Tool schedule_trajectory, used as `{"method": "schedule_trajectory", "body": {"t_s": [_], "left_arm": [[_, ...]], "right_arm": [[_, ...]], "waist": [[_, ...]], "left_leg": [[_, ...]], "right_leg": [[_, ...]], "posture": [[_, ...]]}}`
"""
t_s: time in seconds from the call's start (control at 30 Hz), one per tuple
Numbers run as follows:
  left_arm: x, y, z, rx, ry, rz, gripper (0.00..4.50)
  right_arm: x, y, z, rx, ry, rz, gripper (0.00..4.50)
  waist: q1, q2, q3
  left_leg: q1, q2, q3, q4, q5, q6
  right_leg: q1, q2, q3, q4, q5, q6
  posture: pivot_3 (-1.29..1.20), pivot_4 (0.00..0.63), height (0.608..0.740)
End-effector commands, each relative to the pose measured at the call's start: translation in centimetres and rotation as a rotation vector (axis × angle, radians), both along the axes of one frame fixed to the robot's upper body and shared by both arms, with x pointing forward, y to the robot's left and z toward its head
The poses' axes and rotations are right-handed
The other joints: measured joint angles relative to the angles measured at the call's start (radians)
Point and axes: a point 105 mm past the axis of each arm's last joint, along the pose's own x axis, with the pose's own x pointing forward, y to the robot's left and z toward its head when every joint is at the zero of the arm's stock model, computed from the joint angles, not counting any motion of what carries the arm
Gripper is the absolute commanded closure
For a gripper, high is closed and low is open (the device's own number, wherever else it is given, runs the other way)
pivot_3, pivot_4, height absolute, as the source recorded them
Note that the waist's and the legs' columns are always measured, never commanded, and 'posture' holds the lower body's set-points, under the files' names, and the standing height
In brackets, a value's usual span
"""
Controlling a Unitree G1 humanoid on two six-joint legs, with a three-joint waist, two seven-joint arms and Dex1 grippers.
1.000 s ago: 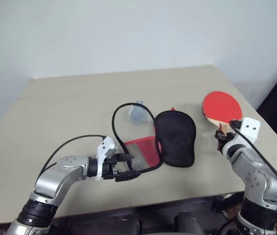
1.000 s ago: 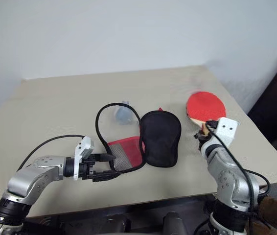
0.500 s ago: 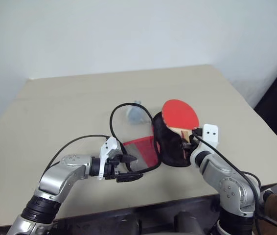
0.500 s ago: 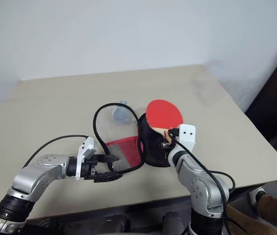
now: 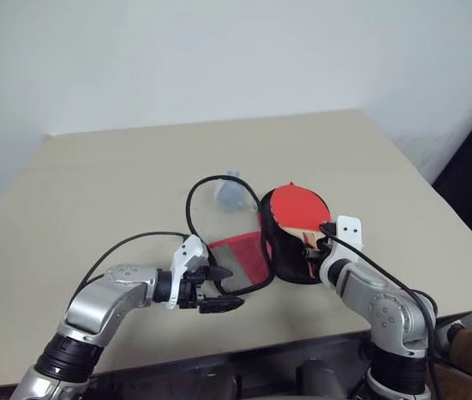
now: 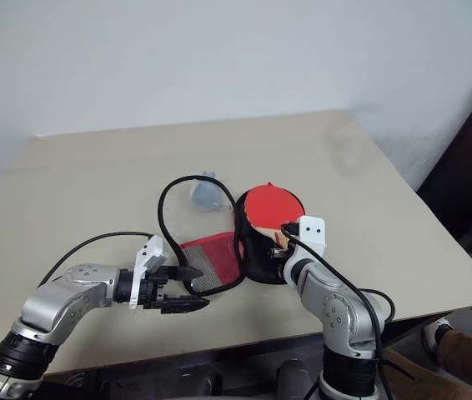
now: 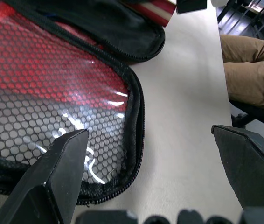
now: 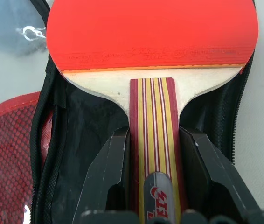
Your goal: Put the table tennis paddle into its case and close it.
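Observation:
The case (image 5: 286, 257) lies unzipped on the table, its black half to the right and its red mesh flap (image 5: 241, 257) to the left. The table tennis paddle (image 5: 298, 207), red face up, rests over the black half, with its handle pointing toward me. My right gripper (image 8: 153, 135) is shut on the striped wooden handle (image 8: 153, 121). My left gripper (image 5: 223, 288) stands open at the near edge of the mesh flap (image 7: 43, 93), with nothing between its fingers (image 7: 62, 172).
A small grey-blue blob (image 5: 232, 196) sits just beyond the red mesh, inside the loop of the case's black zip edge. The beige table (image 5: 94, 183) has free room to the left and at the back. A person's leg (image 7: 248, 60) shows past the table's near right edge.
My right gripper has carried the paddle from the table's right side leftward and down onto the black half of the case. The left gripper has stayed put.

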Motion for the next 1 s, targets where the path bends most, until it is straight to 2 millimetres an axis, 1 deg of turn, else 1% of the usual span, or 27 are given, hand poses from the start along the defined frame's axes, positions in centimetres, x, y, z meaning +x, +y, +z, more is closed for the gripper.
{"method": "schedule_trajectory", "body": {"t_s": [0.03,0.2,0.33,0.4,0.47,0.5,0.6,0.7,0.8,0.9,1.0], "left_arm": [[0.2,0.0,0.9,0.001,-0.046,-0.006,0.0],[0.4,0.0,1.1,-0.003,-0.052,-0.003,0.0],[0.4,0.1,1.1,-0.003,-0.054,0.003,0.0],[0.4,0.1,1.1,0.0,-0.056,0.006,0.0],[0.4,0.1,1.1,0.0,-0.056,0.007,0.0],[0.4,0.1,1.2,-0.002,-0.057,0.008,0.0],[0.5,0.2,1.2,-0.003,-0.059,0.014,0.0],[0.8,0.4,1.5,-0.01,-0.066,0.033,0.0],[1.7,1.2,2.6,-0.037,-0.079,0.083,0.0],[2.6,2.9,3.7,-0.04,-0.096,0.145,0.0],[3.8,4.9,5.6,-0.071,-0.117,0.221,0.0]], "right_arm": [[0.4,0.8,0.8,0.018,-0.044,0.038,3.36],[0.4,1.0,0.3,0.009,-0.018,0.046,3.36],[0.5,0.6,-0.2,-0.003,-0.003,0.032,3.36],[0.6,0.5,-0.2,-0.003,-0.002,0.032,2.62],[0.7,0.5,-0.2,-0.003,-0.005,0.033,2.14],[0.7,0.6,-0.1,-0.004,-0.01,0.035,1.77],[0.8,0.7,0.7,0.011,-0.052,0.048,0.74],[0.8,0.2,1.7,0.028,-0.11,0.064,0.74],[0.3,-1.0,2.5,0.001,-0.177,0.093,0.74],[-0.1,-2.6,3.7,0.022,-0.231,0.113,0.74],[0.0,-4.4,5.0,0.051,-0.279,0.119,0.74]], "waist": [[-0.001,0.0,0.0],[-0.002,0.0,0.0],[-0.002,-0.002,-0.001],[-0.002,-0.002,-0.001],[-0.002,-0.002,-0.001],[-0.002,-0.002,-0.001],[-0.002,-0.002,-0.001],[-0.002,-0.002,-0.001],[-0.001,-0.002,-0.001],[-0.002,-0.002,-0.001],[-0.002,-0.002,-0.001]], "left_leg": [[0.0,0.0,0.0,0.0,0.0,0.0],[0.0,0.0,0.0,0.0,0.0,0.0],[0.0,0.0,0.0,0.0,0.0,0.0],[0.001,0.0,0.0,0.0,0.0,0.0],[0.001,0.0,0.0,0.0,0.0,0.0],[0.001,0.0,0.0,0.0,0.0,0.0],[0.001,0.0,0.0,0.0,0.0,0.0],[0.001,0.0,0.0,0.0,0.0,0.0],[0.001,0.0,0.0,0.0,0.0,0.0],[0.001,0.0,0.0,0.0,0.0,0.0],[0.001,0.0,0.0,0.0,0.0,0.0]], "right_leg": [[0.0,0.0,0.0,0.0,0.0,0.0],[0.0,0.0,0.0,0.0,0.0,0.0],[0.0,0.001,0.0,0.0,0.0,0.0],[0.001,0.001,0.0,0.0,0.0,0.0],[0.001,0.001,0.0,0.0,0.0,0.0],[0.001,0.001,0.0,0.0,0.0,0.0],[0.001,0.0,0.0,0.0,0.0,0.0],[0.001,0.0,0.0,0.0,0.0,0.0],[0.001,0.0,0.0,0.0,0.0,0.0],[0.001,0.0,0.0,0.0,0.0,0.0],[0.001,0.001,0.0,0.0,0.0,0.0]], "posture": [[0.0,0.0,0.74],[0.0,0.0,0.74],[0.0,0.0,0.74],[0.0,0.0,0.74],[0.0,0.0,0.74],[0.0,0.0,0.74],[0.0,0.0,0.74],[0.0,0.0,0.74],[0.0,0.0,0.74],[0.0,0.0,0.74],[0.0,0.0,0.74]]}}
